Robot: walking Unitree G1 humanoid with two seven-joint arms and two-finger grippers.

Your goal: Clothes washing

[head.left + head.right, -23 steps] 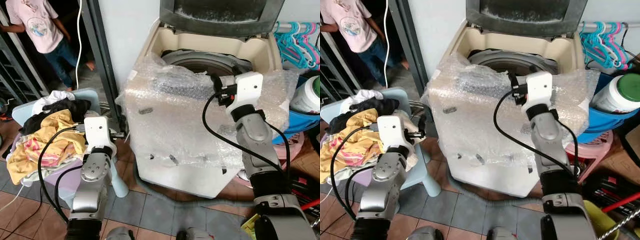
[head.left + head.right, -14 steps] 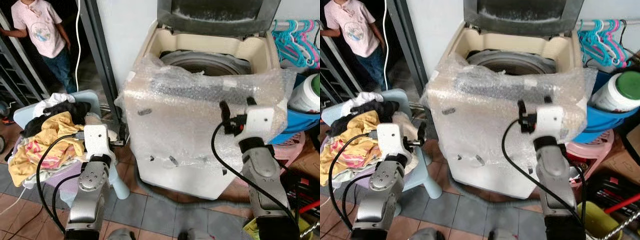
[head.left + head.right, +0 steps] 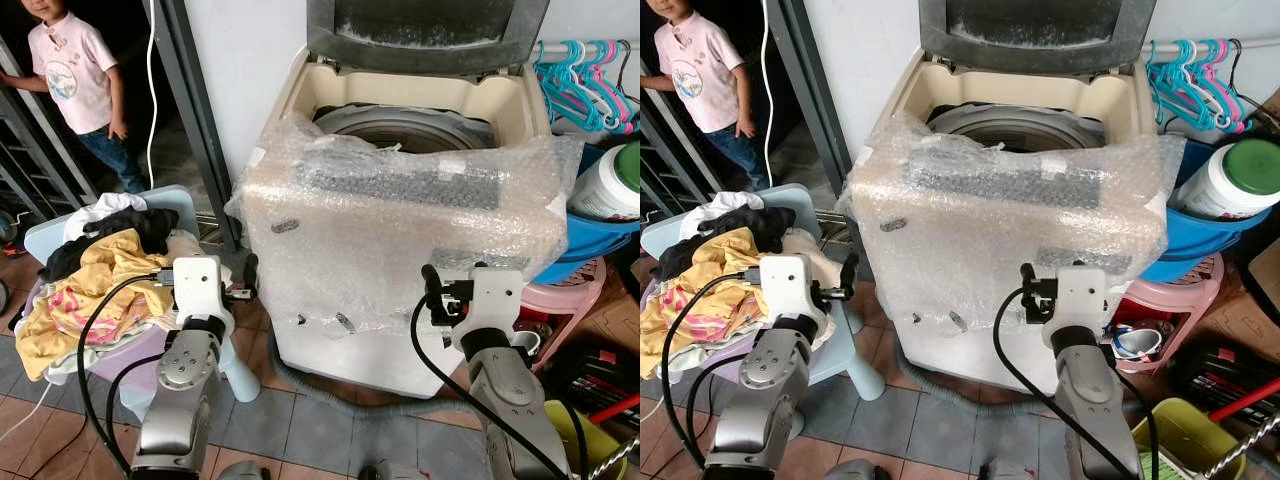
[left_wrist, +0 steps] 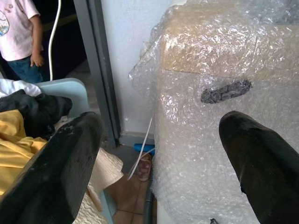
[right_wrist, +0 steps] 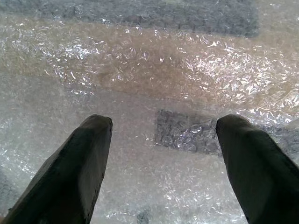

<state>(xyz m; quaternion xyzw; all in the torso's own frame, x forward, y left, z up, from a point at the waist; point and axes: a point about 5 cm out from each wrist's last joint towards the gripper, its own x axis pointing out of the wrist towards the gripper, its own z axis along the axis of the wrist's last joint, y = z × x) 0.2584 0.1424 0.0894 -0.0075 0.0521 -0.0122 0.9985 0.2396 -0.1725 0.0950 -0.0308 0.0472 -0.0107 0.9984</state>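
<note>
A top-loading washing machine [image 3: 400, 250] wrapped in bubble wrap stands ahead with its lid [image 3: 425, 30] up and its drum [image 3: 410, 125] showing. A pile of clothes [image 3: 95, 275], yellow, black, white and pink, lies on a light blue small chair [image 3: 175, 205] at the left. My left gripper [image 3: 245, 280] hangs open beside the pile, between the chair and the washer; its fingers [image 4: 60, 172] hold nothing. My right gripper [image 3: 432, 290] is open low in front of the washer's wrapped front panel, its fingers [image 5: 84, 158] empty.
A person [image 3: 75, 90] in a pink shirt stands at the doorway, back left, past a grey door frame [image 3: 195, 120]. Right of the washer are coloured hangers [image 3: 590, 75], a green-lidded white jar [image 3: 610, 185], a blue basin [image 3: 590, 255] and a pink stool [image 3: 570, 300]. A hose [image 3: 330, 385] lies on the tiles.
My right arm has dropped from the washer's top rim to low in front of its panel. The left arm has barely moved. The camera has shifted a little.
</note>
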